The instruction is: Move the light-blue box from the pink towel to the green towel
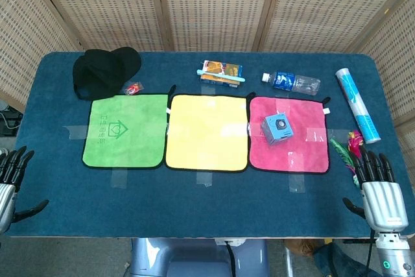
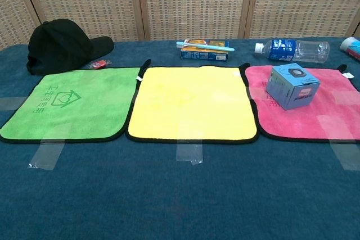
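Note:
The light-blue box (image 1: 277,127) (image 2: 292,85) sits on the pink towel (image 1: 295,150) (image 2: 315,119), toward its left half. The green towel (image 1: 126,132) (image 2: 70,105) lies flat at the left end of the row, with nothing on it. My right hand (image 1: 379,189) rests near the table's front right corner, fingers spread and holding nothing, well right of the pink towel. At the front left edge my left hand (image 1: 11,183) also holds nothing, its fingers apart. Neither hand shows in the chest view.
A yellow towel (image 1: 207,131) (image 2: 192,102) lies between the green and pink ones. Behind the towels are a black cap (image 1: 104,71) (image 2: 62,43), a small red item (image 1: 133,87), a toothpaste box (image 1: 220,72), a water bottle (image 1: 293,82) and a white tube (image 1: 356,104). A colourful feather toy (image 1: 345,147) lies by my right hand.

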Available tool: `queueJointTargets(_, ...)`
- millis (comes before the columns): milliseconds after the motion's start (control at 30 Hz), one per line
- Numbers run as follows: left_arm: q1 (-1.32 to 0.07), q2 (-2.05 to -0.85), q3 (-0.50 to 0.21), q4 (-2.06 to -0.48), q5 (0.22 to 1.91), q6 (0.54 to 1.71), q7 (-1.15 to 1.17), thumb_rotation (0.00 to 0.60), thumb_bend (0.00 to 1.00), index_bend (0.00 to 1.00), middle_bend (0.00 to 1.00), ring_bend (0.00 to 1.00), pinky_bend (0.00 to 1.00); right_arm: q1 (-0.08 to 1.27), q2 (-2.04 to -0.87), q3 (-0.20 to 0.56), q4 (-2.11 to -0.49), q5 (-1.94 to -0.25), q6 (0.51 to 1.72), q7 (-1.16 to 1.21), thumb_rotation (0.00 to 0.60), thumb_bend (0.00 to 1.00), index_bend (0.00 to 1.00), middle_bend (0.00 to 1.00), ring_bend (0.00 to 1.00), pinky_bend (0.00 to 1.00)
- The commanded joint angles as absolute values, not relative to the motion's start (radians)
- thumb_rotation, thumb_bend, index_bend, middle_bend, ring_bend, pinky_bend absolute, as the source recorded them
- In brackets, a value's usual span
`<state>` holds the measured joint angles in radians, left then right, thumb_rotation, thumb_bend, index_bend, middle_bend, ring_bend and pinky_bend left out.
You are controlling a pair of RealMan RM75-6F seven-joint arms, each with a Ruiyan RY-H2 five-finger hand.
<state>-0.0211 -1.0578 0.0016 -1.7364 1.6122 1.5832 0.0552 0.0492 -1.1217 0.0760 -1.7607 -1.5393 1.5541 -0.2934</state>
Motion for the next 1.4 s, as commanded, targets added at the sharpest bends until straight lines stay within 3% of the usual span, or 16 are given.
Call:
queueJointTargets(33,-0.022,-1.052,0.004,-1.740,1.611,1.578,0.047,0.600,0.00,0.00,0.00,0.00,0.00,0.051,-1.120,0.074,-1.760,-1.540,1.548,-0.276,0.600,0.02,0.00,0.00,0.00,0.00)
queueJointTargets(167,-0.026,-1.044,0.006,-1.748,1.612,1.569,0.032,0.600,0.00,0.00,0.00,0.00,0.00,0.069,-1.121,0.073,-1.753,-1.532,1.509,-0.206,0.600,0.02,0.00,0.00,0.00,0.00)
queueJointTargets(233,-0.029,-1.043,0.003,-1.748,1.609,1.566,0.032,0.600,0.00,0.00,0.00,0.00,0.00,0.097,-1.121,0.091,-1.752,-1.519,1.472,-0.142,0.600,0.08,0.00,0.00,0.00,0.00)
queueJointTargets(267,-0.031,-1.045,0.000,-1.746,1.603,1.561,0.035,0.600,0.00,0.00,0.00,0.00,0.00,0.117,-1.126,0.109,-1.746,-1.505,1.452,-0.109,0.600,0.13,0.00,0.00,0.00,0.00)
queueJointTargets(433,-0.051,-1.050,-0.019,-1.747,1.555,1.521,0.044,0.600,0.00,0.00,0.00,0.00,0.00,0.248,-1.130,0.204,-1.753,-1.359,1.242,0.067,0.600,0.66,0.00,0.01,0.00,0.11)
queueJointTargets(500,-0.060,-1.052,-0.027,-1.749,1.533,1.505,0.049,0.600,0.00,0.00,0.00,0.00,0.00,0.297,-1.128,0.235,-1.753,-1.284,1.149,0.109,0.600,0.77,0.00,0.02,0.00,0.10)
queueJointTargets(600,-0.071,-1.056,-0.039,-1.749,1.503,1.482,0.058,0.600,0.00,0.00,0.00,0.00,0.00,0.355,-1.132,0.266,-1.743,-1.174,1.041,0.119,0.600,0.83,0.00,0.02,0.00,0.01)
queueJointTargets(733,-0.089,-1.064,-0.054,-1.740,1.458,1.448,0.072,0.600,0.00,0.00,0.00,0.00,0.00,0.436,-1.164,0.295,-1.682,-1.019,0.911,0.115,0.600,0.97,0.01,0.02,0.00,0.00)
queueJointTargets(1067,-0.113,-1.073,-0.067,-1.731,1.411,1.403,0.083,0.600,0.00,0.00,0.00,0.00,0.00,0.536,-1.272,0.333,-1.565,-0.777,0.772,0.160,0.600,1.00,0.00,0.01,0.00,0.02)
queueJointTargets(1400,-0.122,-1.066,-0.067,-1.729,1.400,1.389,0.066,0.600,0.00,0.00,0.00,0.00,0.00,0.631,-1.378,0.318,-1.496,-0.617,0.744,0.100,0.600,1.00,0.00,0.01,0.00,0.08)
